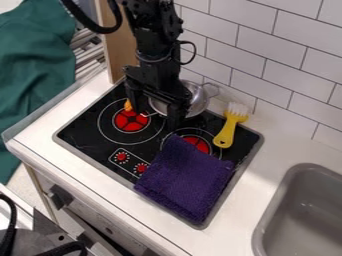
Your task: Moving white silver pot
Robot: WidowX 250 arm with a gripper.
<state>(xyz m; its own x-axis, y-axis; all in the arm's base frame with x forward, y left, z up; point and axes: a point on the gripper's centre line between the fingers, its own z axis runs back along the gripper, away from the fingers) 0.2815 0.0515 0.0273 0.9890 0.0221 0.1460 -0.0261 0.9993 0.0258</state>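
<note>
A square grip on the pot
Beyond the purple cloth [184, 180] on the stove [79, 136], our gripper [155, 116] hung with jaws wide, just before the silver pot [199, 98] at the far side; we needed to centre, close gently, and lift level, clear of the yellow brush [228, 132].
</note>
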